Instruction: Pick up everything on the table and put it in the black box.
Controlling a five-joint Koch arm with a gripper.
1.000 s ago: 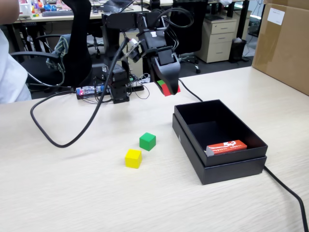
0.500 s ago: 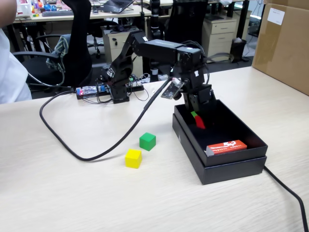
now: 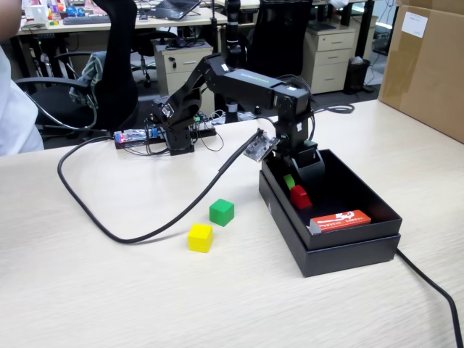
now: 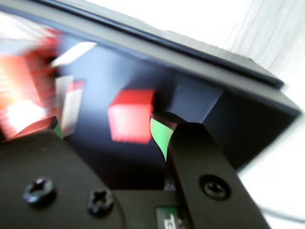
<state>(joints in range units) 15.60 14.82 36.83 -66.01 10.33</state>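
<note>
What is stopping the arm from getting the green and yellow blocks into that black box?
Nothing visible. The green cube and yellow cube sit on bare table just left of the black box in the fixed view. Only the box's low wall lies between. The gripper is inside the box, over the red cube.

Office/lab space: desks with beige drawer pedestals (image 3: 328, 58), black swivel chairs (image 3: 116, 65), cluttered far desk (image 3: 65, 18), big brown carton (image 3: 428, 65) on wood-grain tabletop (image 3: 109, 290).
</note>
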